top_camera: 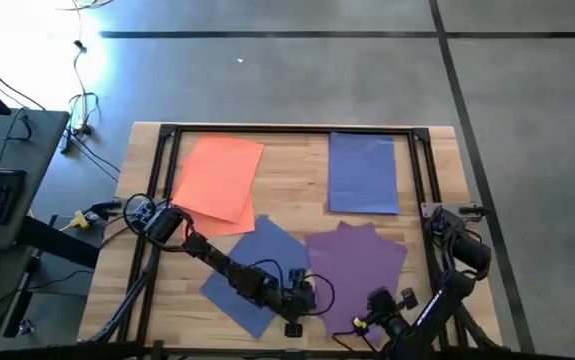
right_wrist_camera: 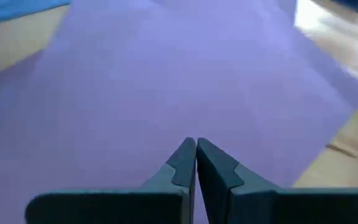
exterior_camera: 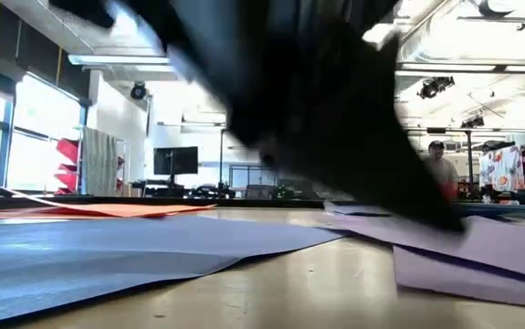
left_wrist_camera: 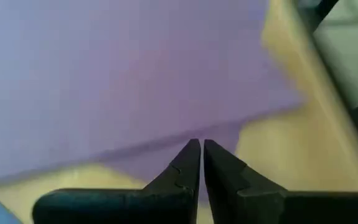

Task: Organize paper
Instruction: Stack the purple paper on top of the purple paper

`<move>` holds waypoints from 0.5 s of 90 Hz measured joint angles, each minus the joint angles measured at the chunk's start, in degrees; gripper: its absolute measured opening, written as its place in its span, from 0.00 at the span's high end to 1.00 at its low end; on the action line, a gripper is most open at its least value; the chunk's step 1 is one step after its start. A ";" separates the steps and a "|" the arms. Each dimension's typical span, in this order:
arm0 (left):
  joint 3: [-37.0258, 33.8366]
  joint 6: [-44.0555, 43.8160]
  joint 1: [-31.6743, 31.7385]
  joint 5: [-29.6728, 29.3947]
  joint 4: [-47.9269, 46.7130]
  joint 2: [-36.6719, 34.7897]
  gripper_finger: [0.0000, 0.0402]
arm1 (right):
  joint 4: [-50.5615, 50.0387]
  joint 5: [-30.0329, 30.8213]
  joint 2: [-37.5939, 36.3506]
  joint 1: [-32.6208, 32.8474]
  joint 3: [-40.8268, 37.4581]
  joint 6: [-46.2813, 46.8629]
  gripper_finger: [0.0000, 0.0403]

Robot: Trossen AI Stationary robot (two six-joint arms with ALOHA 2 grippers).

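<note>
Wooden table (top_camera: 297,165) carried four groups of paper in the high view; orange sheets (top_camera: 217,178) lay at the far left, overlapping and a bit fanned; a blue stack (top_camera: 363,172) sat at the far right, squared up and well apart from the orange; more blue sheets (top_camera: 252,262) lay skewed at the near left, partly under the left arm; purple sheets (top_camera: 355,264) sat loosely piled at near centre-right, edges misaligned, touching the near blue ones.

Left gripper (left_wrist_camera: 202,163) had reached across the near blue sheets to the near edge of the purple pile; its fingers were pressed together at the tips, nothing seen between them, purple paper (left_wrist_camera: 129,81) and bare wood just ahead.

Right gripper (right_wrist_camera: 195,160) was low over the near side of the purple pile; fingers likewise clenched tip to tip, empty as far as visible, purple sheet (right_wrist_camera: 185,81) filling the view with a blue corner (right_wrist_camera: 17,9) beyond.

Low view mostly blocked by a dark blurred arm (exterior_camera: 317,100); blue paper (exterior_camera: 107,251) lay near left, purple (exterior_camera: 481,251) right with edges lifted, orange (exterior_camera: 107,210) farther back; a person (exterior_camera: 441,169) stood in the room behind.
</note>
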 joint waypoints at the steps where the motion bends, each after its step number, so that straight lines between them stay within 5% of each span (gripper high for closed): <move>1: 0.03 -0.03 -0.06 0.08 0.20 -0.33 1.00 | 0.63 0.03 0.03 0.03 0.00 0.00 1.00; 13: -0.04 0.12 -0.51 -0.99 -5.75 -4.27 1.00 | 9.77 5.35 0.22 0.67 0.00 -0.18 1.00; 31: 0.27 4.97 2.54 -16.21 -20.70 -13.68 1.00 | 29.26 20.95 0.71 1.27 0.00 -11.31 1.00; 37: 0.15 9.81 6.57 -14.46 -20.24 -13.95 1.00 | 34.36 21.44 1.45 0.79 0.00 -15.95 1.00; 45: 0.05 15.12 12.96 -4.19 -16.06 -13.27 1.00 | 36.76 19.47 2.37 0.04 0.00 -18.97 1.00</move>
